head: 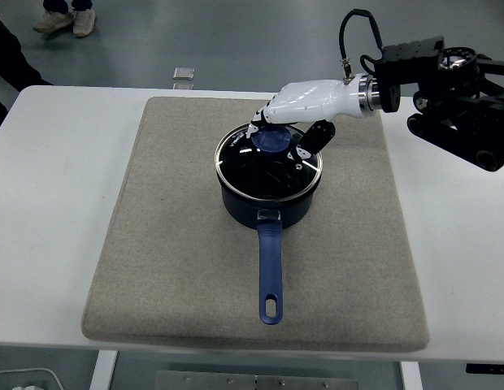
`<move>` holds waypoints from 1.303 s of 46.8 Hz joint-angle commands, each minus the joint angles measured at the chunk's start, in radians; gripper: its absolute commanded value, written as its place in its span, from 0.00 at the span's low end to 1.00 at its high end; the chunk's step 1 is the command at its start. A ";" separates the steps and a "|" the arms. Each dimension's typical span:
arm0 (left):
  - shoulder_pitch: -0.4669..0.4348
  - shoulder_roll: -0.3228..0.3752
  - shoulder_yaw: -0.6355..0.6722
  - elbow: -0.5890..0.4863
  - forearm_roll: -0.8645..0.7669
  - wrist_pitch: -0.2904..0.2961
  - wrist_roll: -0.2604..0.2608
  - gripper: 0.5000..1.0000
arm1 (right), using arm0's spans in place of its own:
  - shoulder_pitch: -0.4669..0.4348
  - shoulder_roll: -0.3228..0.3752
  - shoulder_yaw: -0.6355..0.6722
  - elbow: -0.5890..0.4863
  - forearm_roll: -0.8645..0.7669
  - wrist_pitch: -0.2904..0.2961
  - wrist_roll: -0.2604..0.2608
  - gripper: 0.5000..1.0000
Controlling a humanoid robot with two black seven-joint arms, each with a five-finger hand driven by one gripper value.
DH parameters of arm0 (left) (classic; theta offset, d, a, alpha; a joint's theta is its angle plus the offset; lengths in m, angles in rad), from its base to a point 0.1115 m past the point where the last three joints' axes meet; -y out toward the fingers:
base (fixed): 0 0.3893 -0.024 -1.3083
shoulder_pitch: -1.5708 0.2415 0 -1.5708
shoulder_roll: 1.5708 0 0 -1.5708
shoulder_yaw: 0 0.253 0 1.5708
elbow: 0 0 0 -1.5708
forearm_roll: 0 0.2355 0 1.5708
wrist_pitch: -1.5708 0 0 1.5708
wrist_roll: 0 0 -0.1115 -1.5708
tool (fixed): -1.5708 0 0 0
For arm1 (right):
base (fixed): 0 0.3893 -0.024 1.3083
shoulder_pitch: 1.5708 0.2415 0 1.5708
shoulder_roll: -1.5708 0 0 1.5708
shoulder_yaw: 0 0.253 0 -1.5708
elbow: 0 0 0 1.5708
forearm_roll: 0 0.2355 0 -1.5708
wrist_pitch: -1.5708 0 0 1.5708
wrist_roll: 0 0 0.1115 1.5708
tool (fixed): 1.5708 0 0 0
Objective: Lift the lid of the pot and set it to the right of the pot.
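Now: hand gripping the lid knob

From the right, the right hand (286,122) reaches over a dark blue pot (267,199) on a beige mat (162,244). Its fingers (260,122) curl around the blue knob (271,140). The glass lid (268,169) sits on the pot. Next, judging by this, comes a straight lift, then a move rightward.

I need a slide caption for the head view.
Right robot hand grips the blue knob of the glass lid on the saucepan.

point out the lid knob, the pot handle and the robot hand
Round blue lid knob (273,140), head view: its exposed front edge, below the fingers.
Long blue pot handle (270,264), head view: middle of its length.
White right hand (305,101), head view: the back of the hand above the glass lid.
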 commanded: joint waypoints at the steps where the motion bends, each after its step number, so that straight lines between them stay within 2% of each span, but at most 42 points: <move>1: 0.001 0.000 0.000 0.000 0.000 0.000 0.000 1.00 | 0.003 0.000 -0.002 0.000 0.000 -0.001 0.000 0.00; 18: 0.001 0.000 0.000 0.000 0.000 0.000 0.000 1.00 | 0.001 -0.002 0.001 -0.038 -0.003 -0.010 0.000 0.00; 38: 0.000 0.000 0.000 0.000 0.000 0.000 0.000 1.00 | -0.008 0.004 -0.008 -0.231 -0.009 -0.009 0.000 0.00; 43: 0.000 0.000 0.000 0.000 0.000 0.000 0.000 1.00 | -0.008 0.004 -0.045 -0.274 -0.008 -0.010 0.000 0.00; 61: 0.001 0.000 0.000 0.000 0.000 0.000 0.000 1.00 | -0.026 -0.005 -0.095 -0.327 -0.006 -0.016 0.000 0.00</move>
